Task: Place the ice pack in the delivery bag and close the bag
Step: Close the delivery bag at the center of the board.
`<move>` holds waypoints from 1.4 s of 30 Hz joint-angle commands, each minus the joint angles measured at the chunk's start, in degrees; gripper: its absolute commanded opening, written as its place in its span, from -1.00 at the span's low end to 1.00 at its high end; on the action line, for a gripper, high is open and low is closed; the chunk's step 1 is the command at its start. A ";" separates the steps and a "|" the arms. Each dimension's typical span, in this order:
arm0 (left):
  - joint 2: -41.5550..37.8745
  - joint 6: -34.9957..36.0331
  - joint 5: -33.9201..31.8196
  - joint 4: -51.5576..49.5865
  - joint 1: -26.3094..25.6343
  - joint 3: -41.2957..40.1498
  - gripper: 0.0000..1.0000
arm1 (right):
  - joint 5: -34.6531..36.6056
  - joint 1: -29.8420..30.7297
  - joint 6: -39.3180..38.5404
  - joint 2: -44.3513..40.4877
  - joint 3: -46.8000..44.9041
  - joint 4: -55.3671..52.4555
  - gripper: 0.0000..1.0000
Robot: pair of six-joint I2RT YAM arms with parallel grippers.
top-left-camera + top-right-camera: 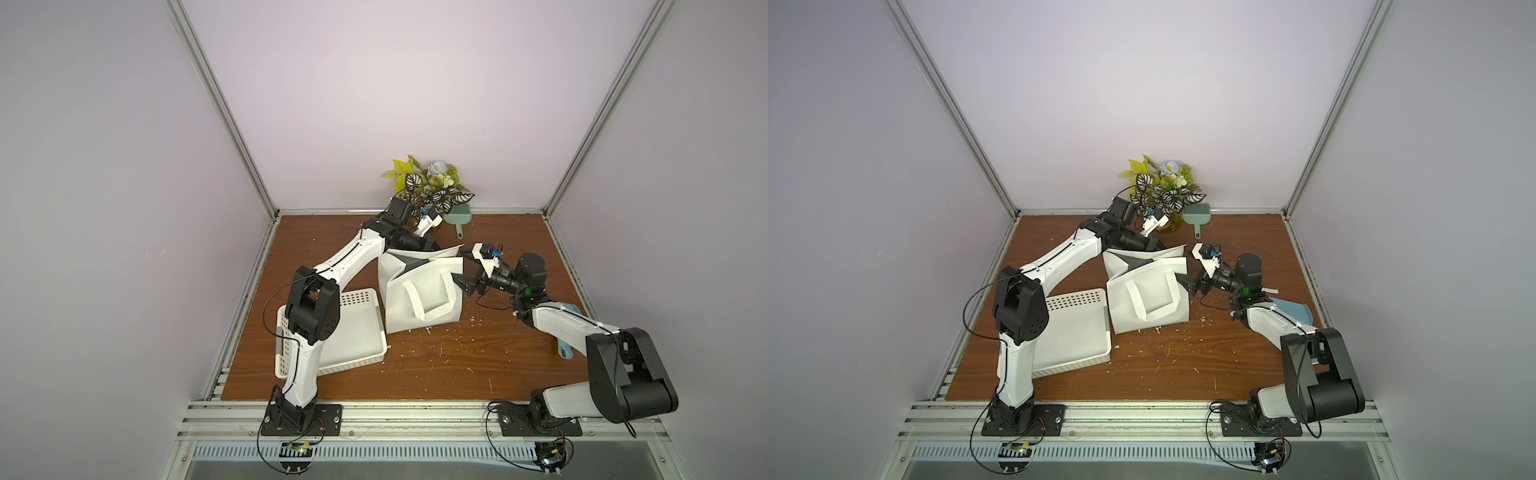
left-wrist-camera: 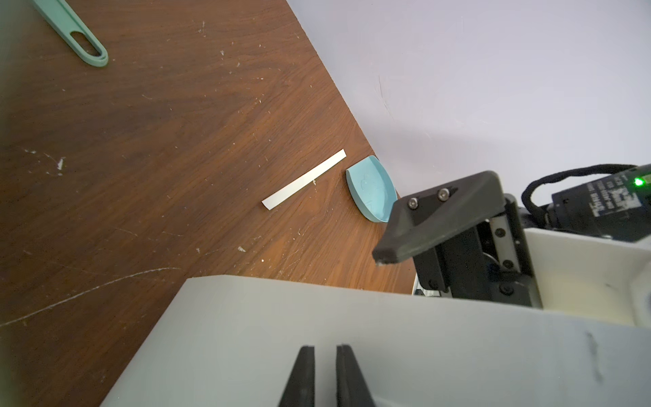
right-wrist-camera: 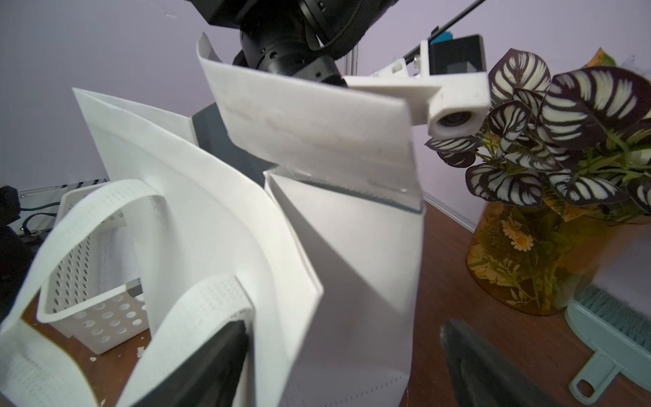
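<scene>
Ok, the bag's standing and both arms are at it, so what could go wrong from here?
The delivery bag has its mouth pinched to a narrow dark slit, so an ice pack could catch on the rim.
The right gripper sits open at the bag's side; a push could tip the bag or shove it into the basket beside it.
No ice pack shows at either gripper.

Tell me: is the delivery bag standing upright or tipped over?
Upright: the delivery bag stands on its base, with its mouth facing up.

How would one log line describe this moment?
left tool: nearly closed at flap of white boxy tote bag | right tool: open at bag side | ice pack: unseen
</scene>
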 commanded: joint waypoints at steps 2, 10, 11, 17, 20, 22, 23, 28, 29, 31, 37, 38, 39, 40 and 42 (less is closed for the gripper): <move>-2.50 1.69 2.72 -0.25 -0.92 -0.76 -0.71 | -5.32 -0.21 2.78 0.99 1.27 7.30 0.84; -2.20 2.02 4.02 -0.49 -0.98 -0.24 -0.73 | -8.49 -0.04 6.41 5.80 2.26 14.49 0.82; -2.17 2.05 4.21 -0.47 -0.93 -0.37 -0.73 | -9.04 0.03 6.86 6.37 2.46 15.28 0.80; -2.28 1.59 3.67 -0.56 -0.93 -0.43 -0.73 | -11.10 0.13 7.87 7.34 2.71 16.38 0.59; -2.12 1.47 3.26 -0.60 -1.00 -0.59 -0.73 | -11.29 0.49 7.56 7.34 2.83 15.71 0.40; -2.21 1.37 2.97 -0.66 -0.98 -0.51 -0.73 | -11.25 0.58 7.65 7.36 3.15 14.78 0.26; -2.25 1.48 2.76 -0.62 -0.96 -0.51 -0.73 | -11.27 0.69 7.57 7.22 3.02 14.53 0.23; -2.44 1.45 2.16 -0.69 -0.97 -0.41 -0.72 | -9.73 0.93 5.26 5.64 1.14 12.07 0.19; -2.45 1.45 2.28 -0.67 -1.00 -0.46 -0.72 | -9.41 0.93 4.62 5.52 0.99 11.24 0.19; -2.41 1.30 2.25 -0.68 -1.01 -0.59 -0.72 | -8.81 0.97 3.60 5.66 1.00 10.46 0.15; -2.74 1.50 2.13 -0.90 -1.04 -1.18 -0.73 | -8.95 0.93 4.75 6.69 1.53 11.65 -0.05; -2.83 1.49 1.91 -0.90 -1.02 -1.36 -0.73 | -8.81 0.95 4.75 6.59 1.32 11.94 -0.10; -3.03 1.56 1.63 -0.92 -1.01 -1.70 -0.74 | -8.53 0.99 4.70 6.35 1.01 12.10 -0.11; -3.31 1.67 1.34 -0.94 -1.06 -2.03 -0.74 | -8.33 0.86 4.32 6.20 0.70 11.92 -0.16; -3.57 2.01 0.46 -1.14 -1.01 -2.48 -0.74 | -7.75 0.84 4.20 6.19 0.55 12.15 -0.50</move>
